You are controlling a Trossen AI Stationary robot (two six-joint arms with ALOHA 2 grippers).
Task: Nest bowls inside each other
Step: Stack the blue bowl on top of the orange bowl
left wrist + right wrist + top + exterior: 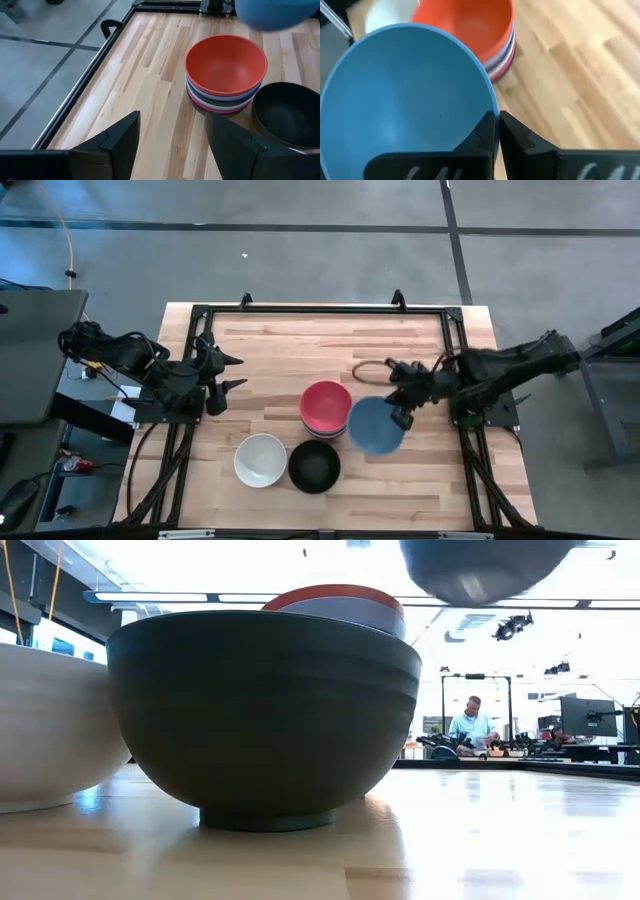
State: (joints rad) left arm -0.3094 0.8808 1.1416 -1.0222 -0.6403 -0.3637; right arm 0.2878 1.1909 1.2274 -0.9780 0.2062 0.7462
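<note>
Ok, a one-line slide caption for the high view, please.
Right gripper holds a blue bowl by its rim beside the red-topped stack; white bowl and black bowl wait, left gripper open.

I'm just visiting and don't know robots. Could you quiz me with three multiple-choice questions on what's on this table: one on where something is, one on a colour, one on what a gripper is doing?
1. Where is the lone round black bowl?
A. right beside the lone round white bowl
B. on the stack
C. off the wooden table

2. What colour is the top bowl of the stack?
A. white
B. red
C. black

3. What is the right gripper doing?
A. hanging open
B. pinching the plain blue bowl's rim
C. holding a black bowl

Answers: 1 A, they sit side by side; 2 B, red interior faces up; 3 B, fingers clamp the lifted bowl's rim.
</note>
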